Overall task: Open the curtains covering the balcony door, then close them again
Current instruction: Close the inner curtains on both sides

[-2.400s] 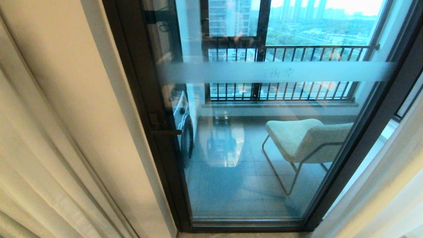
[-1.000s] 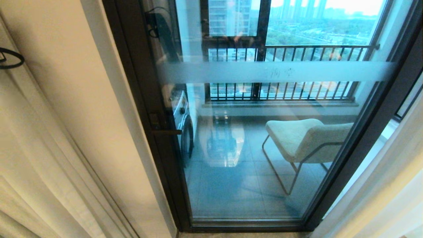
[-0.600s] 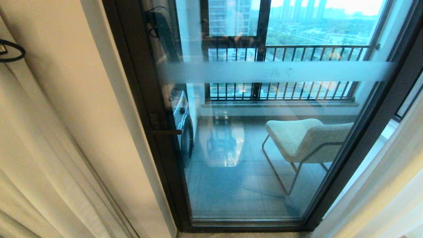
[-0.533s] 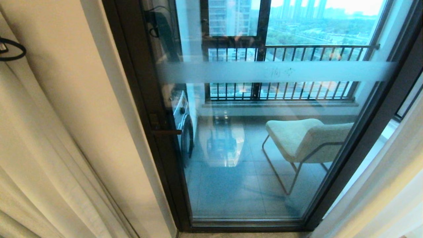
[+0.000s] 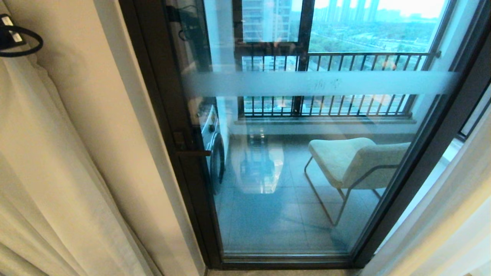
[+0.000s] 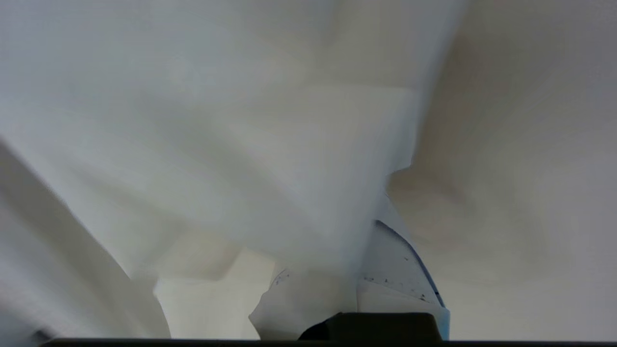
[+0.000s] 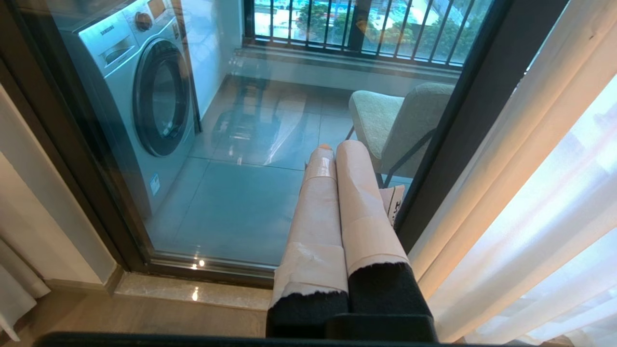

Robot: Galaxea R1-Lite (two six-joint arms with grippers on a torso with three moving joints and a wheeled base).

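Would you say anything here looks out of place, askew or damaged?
Nothing looks damaged or spilled. The curtains hang drawn aside, the balcony door is uncovered and intact, and the chair stands upright.

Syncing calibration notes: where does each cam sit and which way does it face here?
Head: up on the robot, looking forward and down through the balcony door; only a bit of the left arm shows.
Left wrist: behind the left tool, buried in the curtains; its fingers pinch fabric.
Right wrist: behind the right tool, shut and empty, facing the door.
Shared: head and right wrist both see the chair and washing machine.
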